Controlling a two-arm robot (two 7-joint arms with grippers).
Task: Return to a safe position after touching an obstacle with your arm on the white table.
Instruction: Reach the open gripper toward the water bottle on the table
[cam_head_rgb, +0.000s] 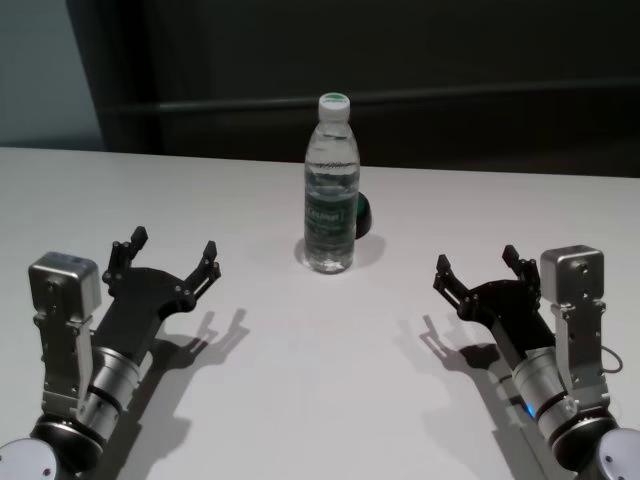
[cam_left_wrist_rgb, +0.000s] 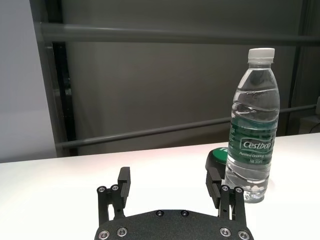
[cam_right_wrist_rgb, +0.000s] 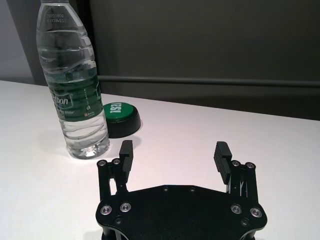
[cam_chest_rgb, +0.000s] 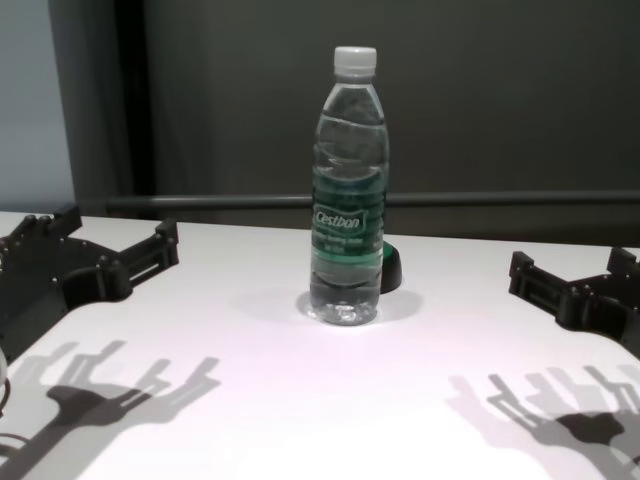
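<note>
So the white table (cam_head_rgb: 200, 400) takes up pretty much the whole scene, plain and matte. Both arms sit low near its front edge, one on each side, well apart from each other. The left gripper (cam_head_rgb: 170, 255) hangs just above the surface on the left with its fingers spread wide, nothing in them. Same deal for the right gripper (cam_head_rgb: 478, 268) on the right: fingers released, holding nothing. Standing upright between them, farther back around the middle, is the obstacle (cam_head_rgb: 331, 185), a clear water bottle with a white cap and green Cestbon label. Neither gripper touches it. Tucked right behind it is a small green button (cam_right_wrist_rgb: 119, 117) with a black base.
</note>
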